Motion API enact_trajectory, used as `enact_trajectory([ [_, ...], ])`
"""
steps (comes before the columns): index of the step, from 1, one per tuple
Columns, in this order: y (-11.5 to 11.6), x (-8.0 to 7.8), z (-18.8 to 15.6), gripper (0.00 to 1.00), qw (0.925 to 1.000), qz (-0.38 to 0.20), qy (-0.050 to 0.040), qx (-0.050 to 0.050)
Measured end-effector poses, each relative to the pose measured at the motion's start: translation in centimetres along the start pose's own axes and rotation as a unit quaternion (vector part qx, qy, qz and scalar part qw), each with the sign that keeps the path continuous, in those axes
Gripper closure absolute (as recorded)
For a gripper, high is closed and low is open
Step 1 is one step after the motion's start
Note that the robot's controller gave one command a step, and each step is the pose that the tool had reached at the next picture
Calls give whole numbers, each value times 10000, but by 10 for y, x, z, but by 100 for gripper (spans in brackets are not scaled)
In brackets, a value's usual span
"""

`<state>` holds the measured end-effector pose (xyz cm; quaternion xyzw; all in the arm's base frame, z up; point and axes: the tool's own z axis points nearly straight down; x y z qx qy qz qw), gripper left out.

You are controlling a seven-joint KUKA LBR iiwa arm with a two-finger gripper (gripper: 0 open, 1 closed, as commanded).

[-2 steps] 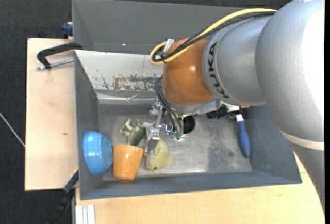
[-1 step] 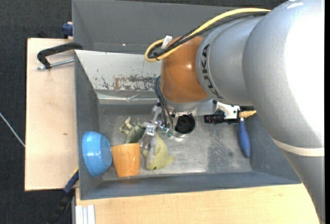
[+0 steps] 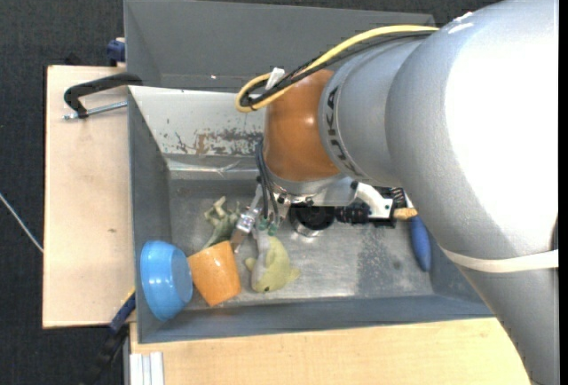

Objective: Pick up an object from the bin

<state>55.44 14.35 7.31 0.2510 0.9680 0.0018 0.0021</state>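
Observation:
My gripper (image 3: 256,220) is low in the middle of the bin, under the orange cover of the wrist. It hangs just above a yellow-green soft toy (image 3: 272,269) that lies near the front wall. An orange cup (image 3: 216,273) lies on its side directly left of the toy, close to the gripper's left side. A small pale green figure (image 3: 218,215) sits on the floor to the gripper's left. I see nothing held in the gripper.
A blue cup (image 3: 164,279) lies in the front left corner, touching the orange cup. A black-and-white object with an orange tip (image 3: 377,208) and a blue item (image 3: 419,245) lie at the right, partly under the arm.

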Motion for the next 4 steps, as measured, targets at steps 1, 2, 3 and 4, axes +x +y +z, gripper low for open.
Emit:
enact_trajectory([
  [1,1,-1,-2,0,10000,-6,2,4],
  [2,2,-2,-2,100,10000,-3,-15,-7],
  [3,3,-3,-32,100,10000,-12,-4,-5],
  [4,6,-5,-119,100,10000,-24,-21,-21],
])
